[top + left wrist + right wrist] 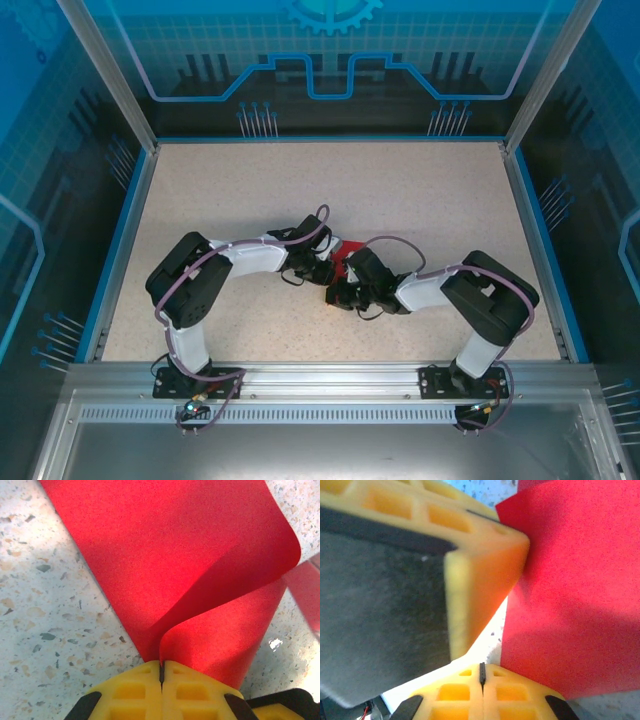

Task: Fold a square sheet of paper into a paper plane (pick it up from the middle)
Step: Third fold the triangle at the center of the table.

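Your left tool (161, 672) is pressed together, pinching the square sheet of paper (175, 555) at a raised fold. Beyond the pinch the red sheet spreads away over the speckled worktop (400, 200), one side curling upward. It sits near the worktop's middle, between both arms. Your right tool (481, 672) is pressed together too, with the sheet's edge just beside it. Whether it grips any paper, I cannot tell.

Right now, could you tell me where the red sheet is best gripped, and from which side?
Probably at the raised, rolled-over bend of the square sheet of paper, coming from the side opposite the left gripper, which is shut on its near edge; the rest does not lie flat.
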